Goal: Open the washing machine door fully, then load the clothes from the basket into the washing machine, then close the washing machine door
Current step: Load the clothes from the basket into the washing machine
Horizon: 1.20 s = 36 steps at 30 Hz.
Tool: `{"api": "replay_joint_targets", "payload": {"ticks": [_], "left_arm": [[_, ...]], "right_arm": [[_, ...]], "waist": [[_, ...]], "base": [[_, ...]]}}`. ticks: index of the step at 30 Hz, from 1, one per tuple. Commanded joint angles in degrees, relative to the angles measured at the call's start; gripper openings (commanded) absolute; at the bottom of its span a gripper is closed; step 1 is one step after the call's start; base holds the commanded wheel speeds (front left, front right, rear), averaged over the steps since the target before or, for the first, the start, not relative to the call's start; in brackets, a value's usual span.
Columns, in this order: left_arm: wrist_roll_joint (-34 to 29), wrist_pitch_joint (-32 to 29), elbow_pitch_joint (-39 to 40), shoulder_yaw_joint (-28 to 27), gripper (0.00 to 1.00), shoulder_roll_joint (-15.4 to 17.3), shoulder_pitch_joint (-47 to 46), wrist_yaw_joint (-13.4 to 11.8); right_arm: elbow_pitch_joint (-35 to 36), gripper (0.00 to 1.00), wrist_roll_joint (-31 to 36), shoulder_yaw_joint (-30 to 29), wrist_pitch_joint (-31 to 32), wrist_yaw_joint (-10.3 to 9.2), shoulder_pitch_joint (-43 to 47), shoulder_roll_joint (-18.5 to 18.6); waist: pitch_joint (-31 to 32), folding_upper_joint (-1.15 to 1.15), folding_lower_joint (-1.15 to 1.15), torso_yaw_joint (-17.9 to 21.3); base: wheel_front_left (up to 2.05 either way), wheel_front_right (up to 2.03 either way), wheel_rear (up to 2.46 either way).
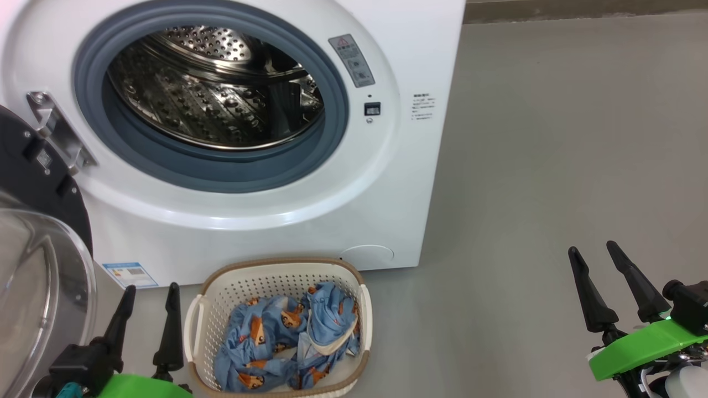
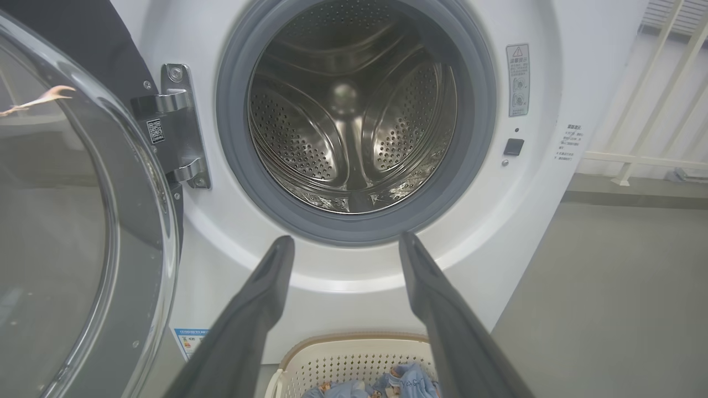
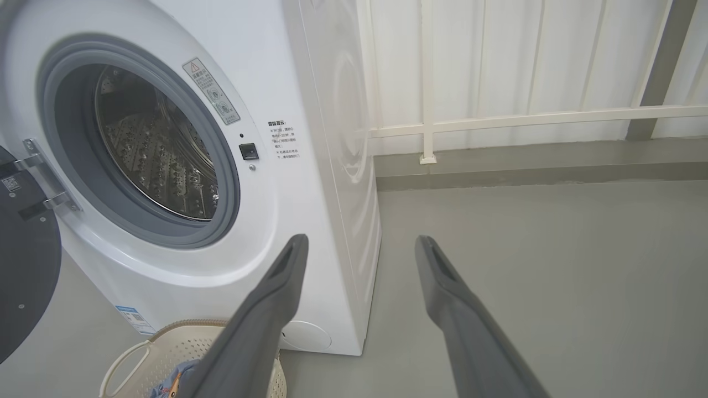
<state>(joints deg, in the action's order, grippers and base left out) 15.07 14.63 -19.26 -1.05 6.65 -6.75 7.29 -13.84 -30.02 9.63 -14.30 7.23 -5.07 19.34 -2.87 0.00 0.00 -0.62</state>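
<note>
The white washing machine (image 1: 409, 50) stands ahead with its steel drum (image 1: 215, 88) exposed and nothing inside. Its black washing machine door (image 1: 38, 260) with the clear bowl window hangs swung out at the left (image 2: 66, 221). On the floor in front sits the cream basket (image 1: 221, 293) holding the light blue clothes (image 1: 287, 342). My left gripper (image 1: 152, 290) is open just left of the basket, fingers pointing at the machine (image 2: 345, 243). My right gripper (image 1: 592, 249) is open over bare floor, well right of the basket (image 3: 359, 240). Both hold nothing.
Grey floor (image 1: 553, 138) stretches to the right of the machine. A white railing (image 3: 531, 119) and panelled wall run behind it. The open door takes up the space at my left.
</note>
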Motion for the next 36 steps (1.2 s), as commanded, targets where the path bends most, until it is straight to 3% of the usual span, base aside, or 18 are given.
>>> {"api": "replay_joint_targets", "payload": {"ticks": [1, 17, 26, 36], "left_arm": [[-0.18, 0.37, 1.34, -1.41, 1.00, 1.47, -2.17, 0.20], [-1.33, 0.37, 0.19, -0.23, 1.00, -0.23, -2.29, 0.20], [-2.27, 0.37, -6.85, 1.63, 1.00, -1.48, -3.87, 0.20], [-3.07, 0.37, -18.89, 4.63, 1.00, -2.42, -11.16, 0.16]], "right_arm": [[1.45, 1.00, 0.79, 0.84, -0.70, 0.25, -1.00, 1.04], [1.67, 1.00, 0.92, 0.56, -0.70, 0.25, -1.62, 0.57], [1.88, 1.00, 0.77, 1.09, -0.70, 0.25, -2.86, 0.23], [2.75, 1.00, 0.80, 1.57, -0.70, 0.25, -5.83, -0.50]], "waist": [[-0.09, 0.00, 0.00, -0.03], [-1.53, 0.00, 0.00, -0.27], [-3.78, 0.00, 0.00, 0.32], [-10.54, 0.00, 0.00, 1.76]], "base": [[0.47, -1.09, 0.63], [0.09, -0.15, 0.06], [0.00, 0.00, 0.00], [0.00, 0.00, 0.00]]}}
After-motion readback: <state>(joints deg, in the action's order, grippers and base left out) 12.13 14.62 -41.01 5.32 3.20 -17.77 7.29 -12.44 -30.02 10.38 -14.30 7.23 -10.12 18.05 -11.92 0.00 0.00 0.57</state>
